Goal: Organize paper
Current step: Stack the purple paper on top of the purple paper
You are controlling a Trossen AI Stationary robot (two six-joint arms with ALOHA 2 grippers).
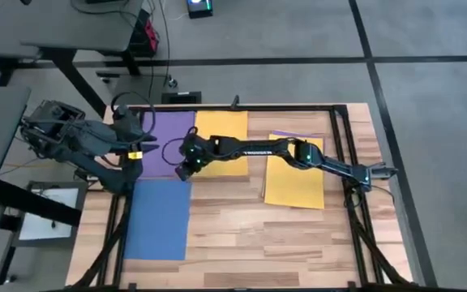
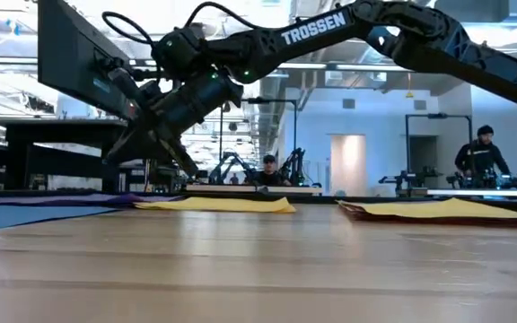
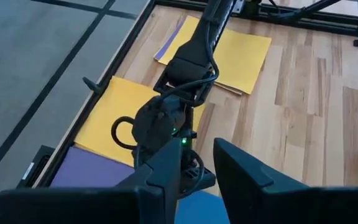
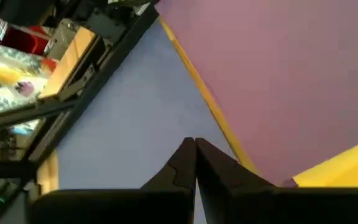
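wooden table [image 1: 242, 235], dark frame round its edges. purple sheet [image 1: 167, 143] flat at the far left of the table. yellow sheet [image 1: 221, 143] just beside it to the right, edges close or touching. blue sheet [image 1: 159, 219] nearer the front, below the purple one, its far edge near the purple sheet's front edge. second yellow sheet [image 1: 295, 174] well to the right, lying on top of another sheet whose purple corner [image 1: 280, 135] shows at its far edge; from table height a dark red edge [image 2: 366, 213] shows under that stack. right arm stretched across from the right side of the table, right gripper [image 1: 185, 166] hanging low over the spot where purple, yellow and blue sheets meet, fingers [image 4: 194, 163] pressed together with nothing between them, tips above the blue sheet's corner and not visibly touching it. left arm folded at the table's left edge, left gripper [image 1: 144, 151] over the purple sheet's left side, fingers [image 3: 253, 180] spread apart, empty. beyond the table: desks, other arms, a person [image 2: 267, 169] seated far off and a person [image 2: 481, 154] standing at the right.
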